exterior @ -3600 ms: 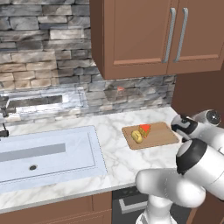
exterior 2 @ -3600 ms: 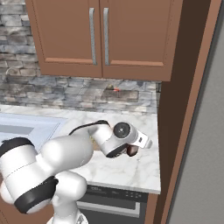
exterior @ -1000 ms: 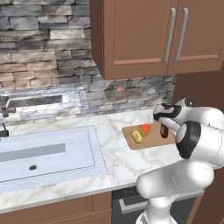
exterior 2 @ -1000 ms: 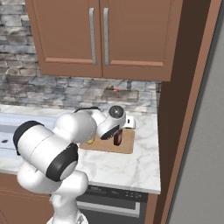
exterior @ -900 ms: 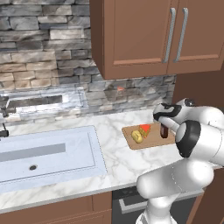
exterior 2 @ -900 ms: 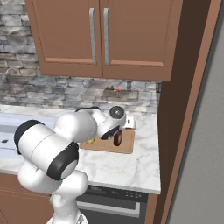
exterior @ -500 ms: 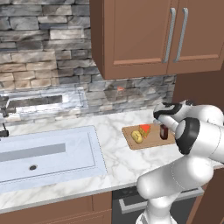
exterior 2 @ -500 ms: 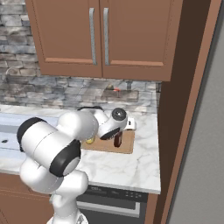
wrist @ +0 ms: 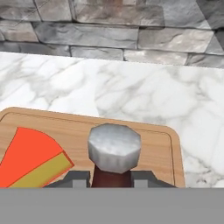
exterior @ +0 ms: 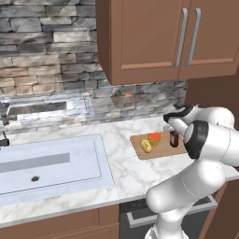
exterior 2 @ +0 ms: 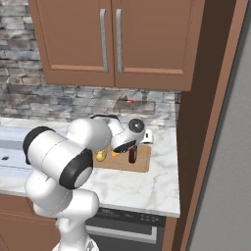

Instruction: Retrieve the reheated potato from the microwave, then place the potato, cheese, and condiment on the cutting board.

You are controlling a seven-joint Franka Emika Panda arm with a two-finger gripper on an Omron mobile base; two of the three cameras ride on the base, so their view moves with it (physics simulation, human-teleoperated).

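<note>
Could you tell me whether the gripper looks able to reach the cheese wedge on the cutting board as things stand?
Probably yes. The gripper is at the condiment bottle, which stands between its fingers on the cutting board; the cheese wedge lies right beside it, uncovered. The gripper would first have to come away from the bottle.

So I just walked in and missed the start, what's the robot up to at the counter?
The arm's tool is closed around the condiment, a dark bottle standing upright on the cutting board. The potato and the cheese already lie on the board, so all three items are there; the bottle just hasn't been released.
</note>
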